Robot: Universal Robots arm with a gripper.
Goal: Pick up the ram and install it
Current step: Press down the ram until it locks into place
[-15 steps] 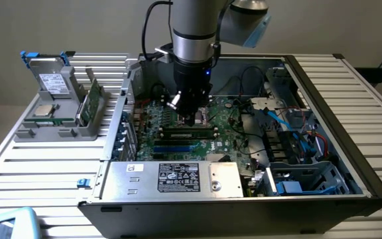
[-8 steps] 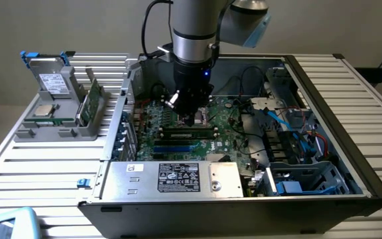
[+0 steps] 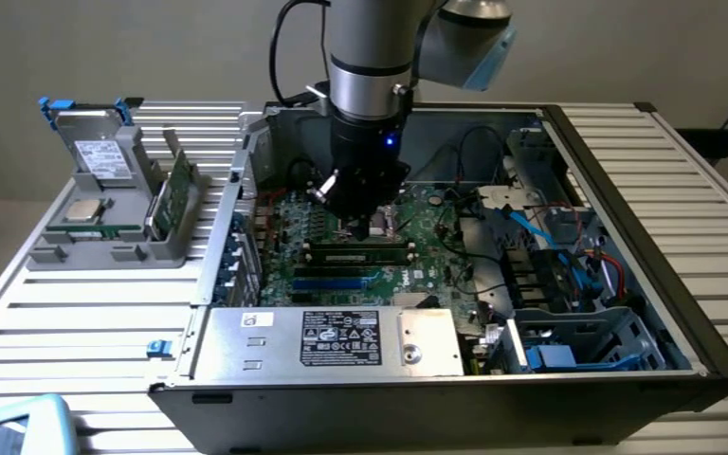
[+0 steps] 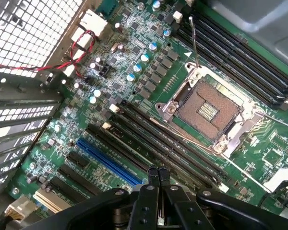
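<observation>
Although the power supply [image 3: 338,338] at the near side of the open computer case [image 3: 667,284] carries a dark label with pale print, none of its writing can be read, and neither can the white label on the grey drive [image 3: 96,156] in the grey holder [image 3: 99,248]. Inside the case, the pincer [image 3: 359,226] hangs over the green motherboard [image 3: 427,270]; in the wrist view its black fingertips [image 4: 158,175] are pressed together with nothing between them. One ram [image 3: 361,253], a long thin stick with dark chips, lies seated in a slot just below the pincer in the exterior view. A green expansion card [image 3: 177,194] stands on edge in the holder, well apart to the exterior view's left, beside a small square silver processor [image 3: 83,210]. Long black slots [image 4: 173,148] and a blue slot [image 4: 105,163] run beside the empty metal-framed processor socket [image 4: 209,109]. Everything rests on a ribbed, pale slatted table [image 3: 73,322].
</observation>
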